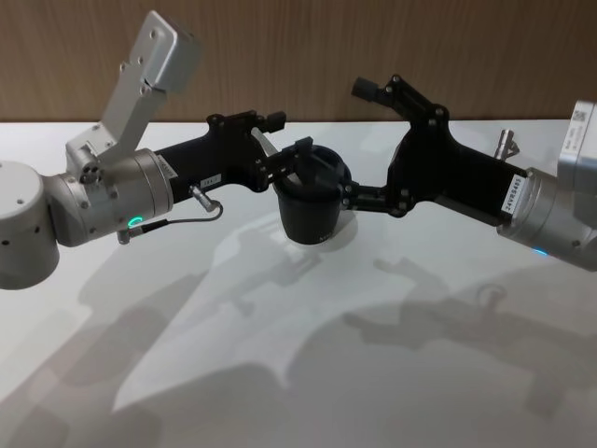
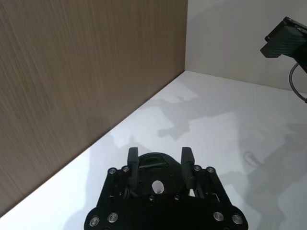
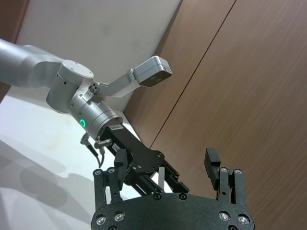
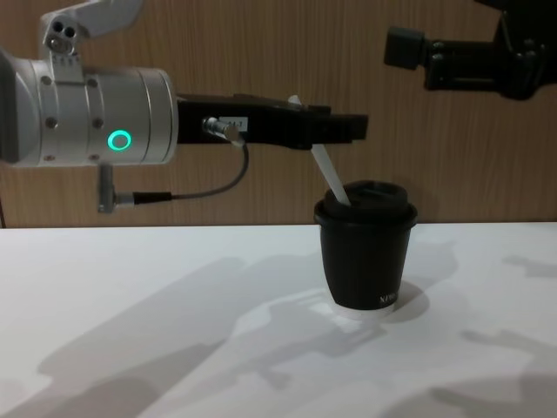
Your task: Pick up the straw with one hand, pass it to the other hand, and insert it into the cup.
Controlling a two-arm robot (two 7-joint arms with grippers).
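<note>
The head view looks down on the cup [image 1: 312, 210]. The chest view faces it sidelong, perhaps nearer.

A white table [image 1: 373, 392] stands against a wood-grain wall [image 1: 280, 56].

From the left wrist we look down past our left claw [image 2: 160, 160], its two black fingers [image 2: 133, 161] parted on either side of the straw's [image 2: 157, 186] round white end. Just beyond them sits the cup's [image 2: 153, 159] dark lid. The white desk [image 2: 216, 124] meets a wood-grain wall [image 2: 72, 76].
</note>
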